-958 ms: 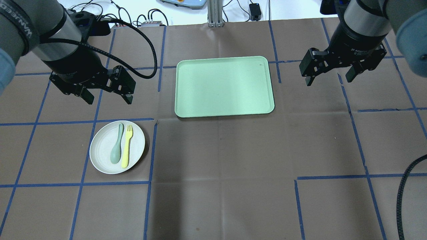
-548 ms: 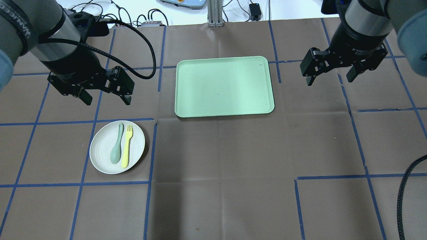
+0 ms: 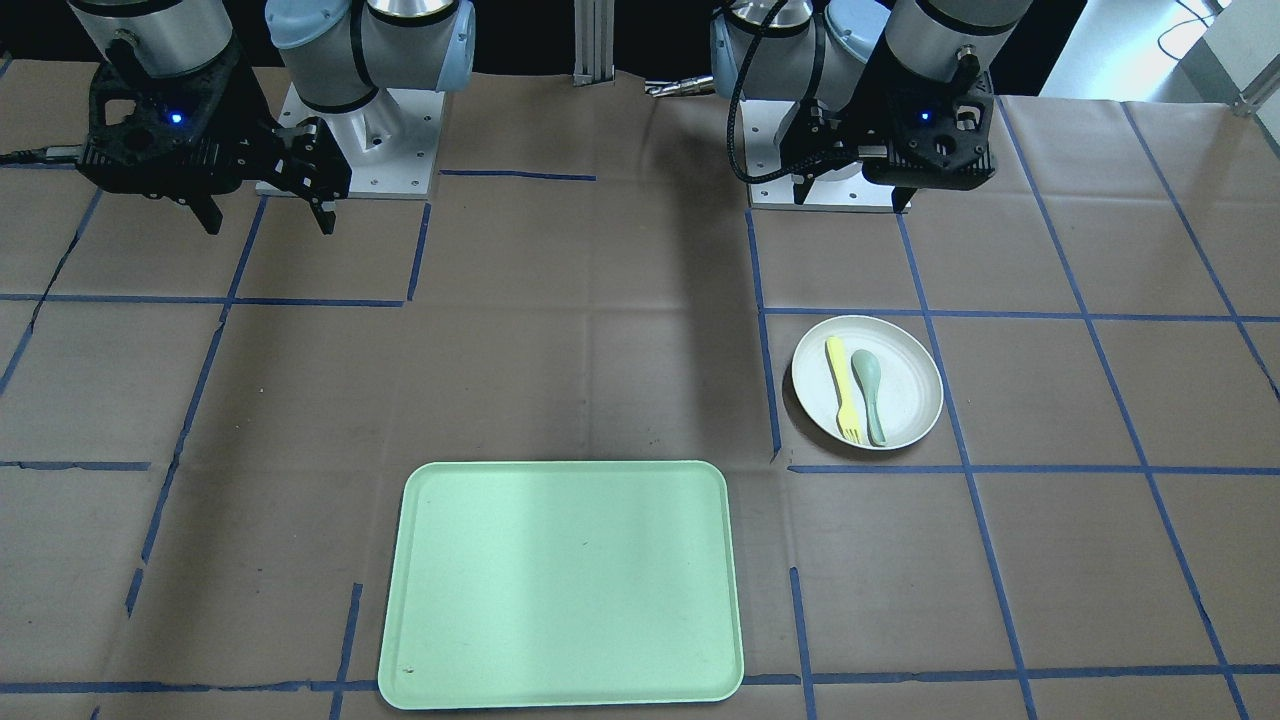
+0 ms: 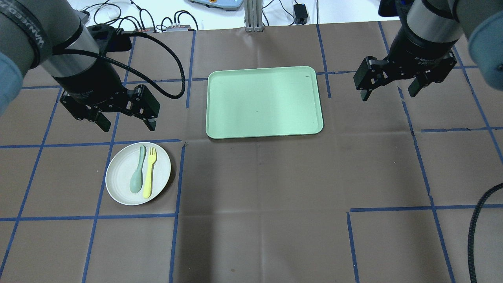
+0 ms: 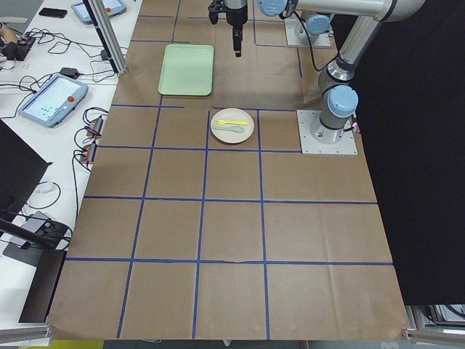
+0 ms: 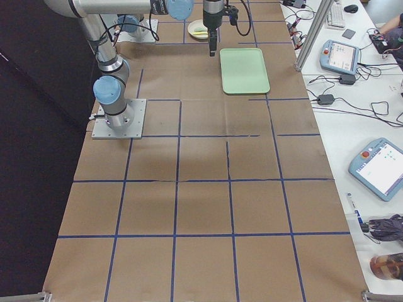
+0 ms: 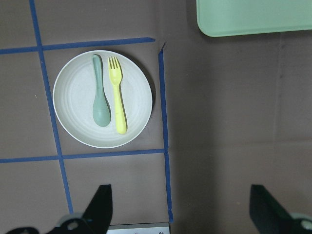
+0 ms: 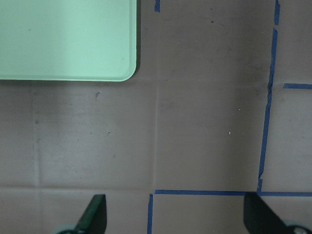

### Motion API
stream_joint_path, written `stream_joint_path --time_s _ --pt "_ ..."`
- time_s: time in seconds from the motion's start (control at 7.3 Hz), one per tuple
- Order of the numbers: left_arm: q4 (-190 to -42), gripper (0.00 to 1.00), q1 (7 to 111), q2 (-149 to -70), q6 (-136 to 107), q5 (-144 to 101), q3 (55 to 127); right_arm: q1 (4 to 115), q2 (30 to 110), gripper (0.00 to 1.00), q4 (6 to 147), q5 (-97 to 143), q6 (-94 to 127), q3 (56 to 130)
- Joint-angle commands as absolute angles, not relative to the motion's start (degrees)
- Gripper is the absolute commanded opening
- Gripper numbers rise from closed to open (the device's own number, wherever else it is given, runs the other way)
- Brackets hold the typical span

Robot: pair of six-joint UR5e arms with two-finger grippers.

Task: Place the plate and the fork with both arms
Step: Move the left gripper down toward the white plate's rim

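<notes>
**A:** Two utensils lie on the plate: the fork and a grey-green spoon. They are side by side and nearly parallel, with the fork on the tray's side. The tines point away from the robot, and the spoon's bowl points toward it.

**B:** Where does the plate sit?

**A:** Flat on the brown paper, on the robot's left half of the table, inside a square marked in blue tape. The pale green tray lies farther out from the robot, near the table's middle and apart from the plate.

**B:** And the claws?

**A:** The left gripper hangs in the air near the plate and touches nothing. Its fingers are spread wide and hold nothing. Its wrist camera looks straight down on the plate, fork and spoon. The right gripper hovers on the tray's other side, well away from the plate, also wide apart and empty.
</notes>
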State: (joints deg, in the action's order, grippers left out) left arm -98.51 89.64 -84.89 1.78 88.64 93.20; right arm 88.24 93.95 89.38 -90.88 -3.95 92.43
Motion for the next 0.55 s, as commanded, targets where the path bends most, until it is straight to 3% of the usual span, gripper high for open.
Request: stream_joint_path --time_s 0.0,0.41 --pt "-98.2 1.00 88.2 -85.8 1.3 88.9 94.9 88.2 94.0 1.00 89.4 -90.9 -4.0 92.4" --pt "-94.2 1.00 79.4 -85.7 13.4 89.0 101.8 88.2 94.0 1.00 89.4 -90.9 -4.0 92.4"
